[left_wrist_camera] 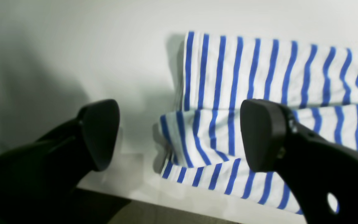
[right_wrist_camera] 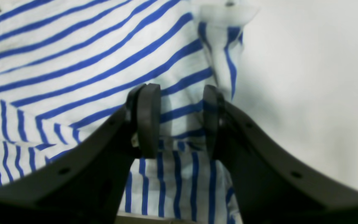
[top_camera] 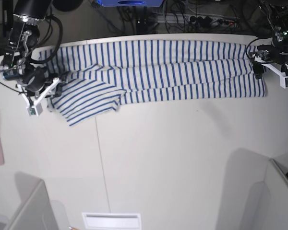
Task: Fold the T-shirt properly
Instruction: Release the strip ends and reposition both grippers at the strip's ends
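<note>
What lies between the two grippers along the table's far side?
The T-shirt, folded into a long striped band, spans the table from right gripper to left gripper; the base view shows it.

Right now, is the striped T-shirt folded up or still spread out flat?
Partly folded. The T-shirt lies as a long band across the table, its lengthwise edges doubled over, one sleeve end still splayed out. It is not yet a compact fold.
</note>
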Controlling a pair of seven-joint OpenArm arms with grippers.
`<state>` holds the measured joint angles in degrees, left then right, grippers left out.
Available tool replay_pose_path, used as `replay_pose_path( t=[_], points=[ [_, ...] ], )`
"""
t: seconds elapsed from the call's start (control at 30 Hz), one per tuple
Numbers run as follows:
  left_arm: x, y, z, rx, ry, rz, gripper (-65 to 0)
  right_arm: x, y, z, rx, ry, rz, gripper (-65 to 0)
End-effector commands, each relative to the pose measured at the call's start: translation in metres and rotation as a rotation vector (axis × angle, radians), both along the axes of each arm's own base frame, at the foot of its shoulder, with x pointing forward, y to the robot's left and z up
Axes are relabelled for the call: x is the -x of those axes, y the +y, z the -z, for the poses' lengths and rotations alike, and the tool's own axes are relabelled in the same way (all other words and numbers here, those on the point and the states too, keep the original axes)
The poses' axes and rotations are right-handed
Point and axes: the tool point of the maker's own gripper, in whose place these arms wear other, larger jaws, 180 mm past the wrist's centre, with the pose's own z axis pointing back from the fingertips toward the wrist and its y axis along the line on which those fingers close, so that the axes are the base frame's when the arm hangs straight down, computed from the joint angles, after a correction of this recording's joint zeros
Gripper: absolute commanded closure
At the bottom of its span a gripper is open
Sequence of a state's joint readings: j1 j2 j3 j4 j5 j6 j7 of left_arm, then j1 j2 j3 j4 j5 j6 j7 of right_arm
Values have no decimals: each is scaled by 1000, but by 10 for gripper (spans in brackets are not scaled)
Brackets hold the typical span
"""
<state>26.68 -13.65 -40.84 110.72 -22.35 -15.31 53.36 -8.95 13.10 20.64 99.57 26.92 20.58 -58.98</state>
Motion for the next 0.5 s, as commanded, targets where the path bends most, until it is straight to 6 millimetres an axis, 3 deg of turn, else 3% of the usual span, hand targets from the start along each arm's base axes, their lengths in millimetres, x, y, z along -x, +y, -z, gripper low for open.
replay_pose_path(
  t=[0.0, 0.27, 0.43, 0.47],
  points=[
    [-4, 4, -9, -23, -26, 8, -587, -12, -3, -15, 5, -60, -6, -215],
    [-4, 4, -9, -25, -26, 9, -587, -6, -8, 6, -17, -3, 17, -200],
    [-4, 4, -9, -25, -24, 9, -587, -6, -7, 5, -15, -3, 12, 0],
    [-4, 4, -9, -25, -24, 9, -587, -7, -7, 3, -13, -5, 11, 0]
  ],
)
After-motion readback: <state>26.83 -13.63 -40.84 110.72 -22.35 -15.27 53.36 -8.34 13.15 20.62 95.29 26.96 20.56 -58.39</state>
